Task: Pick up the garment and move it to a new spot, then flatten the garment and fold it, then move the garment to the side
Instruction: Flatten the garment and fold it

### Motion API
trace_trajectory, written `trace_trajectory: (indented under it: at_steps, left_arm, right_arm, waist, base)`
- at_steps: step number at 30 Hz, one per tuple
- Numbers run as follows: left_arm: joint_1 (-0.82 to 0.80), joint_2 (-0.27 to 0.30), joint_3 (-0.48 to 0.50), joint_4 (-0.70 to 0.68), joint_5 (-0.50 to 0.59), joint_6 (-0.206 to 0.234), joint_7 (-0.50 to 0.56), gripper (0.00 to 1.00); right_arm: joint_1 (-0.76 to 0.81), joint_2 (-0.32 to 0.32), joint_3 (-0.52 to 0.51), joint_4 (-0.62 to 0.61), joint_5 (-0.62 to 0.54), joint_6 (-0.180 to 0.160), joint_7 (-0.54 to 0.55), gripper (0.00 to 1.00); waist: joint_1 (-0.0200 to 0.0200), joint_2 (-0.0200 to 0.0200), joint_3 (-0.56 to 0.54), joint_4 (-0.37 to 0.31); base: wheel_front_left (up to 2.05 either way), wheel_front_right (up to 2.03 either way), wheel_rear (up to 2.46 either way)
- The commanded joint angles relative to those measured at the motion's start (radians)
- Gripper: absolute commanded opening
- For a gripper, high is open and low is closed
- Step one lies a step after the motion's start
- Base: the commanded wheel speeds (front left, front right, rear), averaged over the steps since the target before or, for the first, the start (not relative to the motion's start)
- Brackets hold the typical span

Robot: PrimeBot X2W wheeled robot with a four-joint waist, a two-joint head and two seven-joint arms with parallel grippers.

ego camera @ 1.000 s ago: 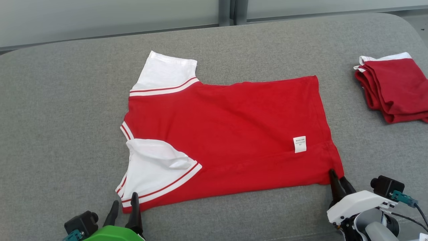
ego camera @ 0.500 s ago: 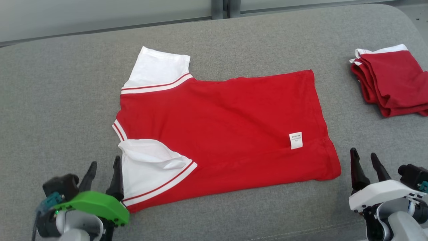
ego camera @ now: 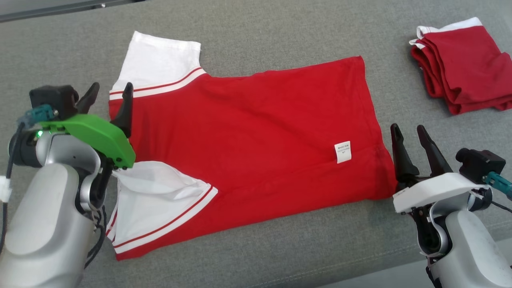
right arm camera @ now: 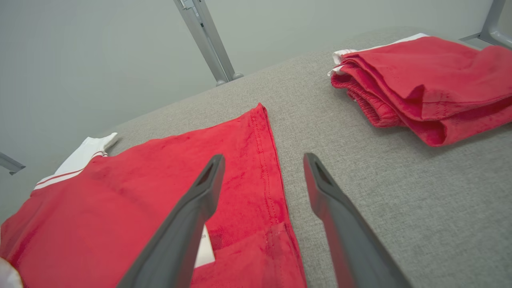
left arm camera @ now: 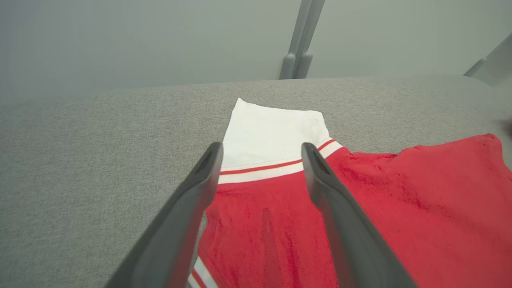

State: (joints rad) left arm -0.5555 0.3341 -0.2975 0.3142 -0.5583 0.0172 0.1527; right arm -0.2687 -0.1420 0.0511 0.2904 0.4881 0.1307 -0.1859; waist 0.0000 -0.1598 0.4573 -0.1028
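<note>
Left end effector point(ego camera: 112, 85) and right end effector point(ego camera: 407, 127) have released the near edge of the garment point(ego camera: 256, 132); both stand wide and empty beside it. First fold judged laid; far side pending.

Your left pincer point(ego camera: 112, 86) hovers spread and empty over the garment's point(ego camera: 260, 120) sleeve end. Your right pincer point(ego camera: 407, 128) stands spread and empty just beside its hem edge.

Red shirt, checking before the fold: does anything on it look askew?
Yes. The near white sleeve is rumpled, its edge flipped over, while the far sleeve lies flat. A care label shows near the hem.
</note>
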Motion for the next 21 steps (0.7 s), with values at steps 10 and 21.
trace_trajectory:
  at_steps: [10, 21]
  left_arm:
    - [-0.296, 0.029, -0.018, 0.220, 0.049, -0.009, 0.073, 1.00]
    - [-0.515, -0.005, -0.020, 0.483, 0.081, 0.071, 0.097, 1.00]
  right_arm:
    - [-0.045, -0.009, 0.033, -0.086, -0.017, 0.000, -0.003, 1.00]
    - [-0.056, -0.015, 0.050, -0.239, -0.049, 0.000, 0.011, 1.00]
  waist:
    - [0.0000, -0.0001, 0.185, -0.103]
    - [0.0000, -0.0001, 0.260, -0.140]
  base:
    - [0.00, 0.00, 0.00]
    - [0.00, 0.00, 0.00]
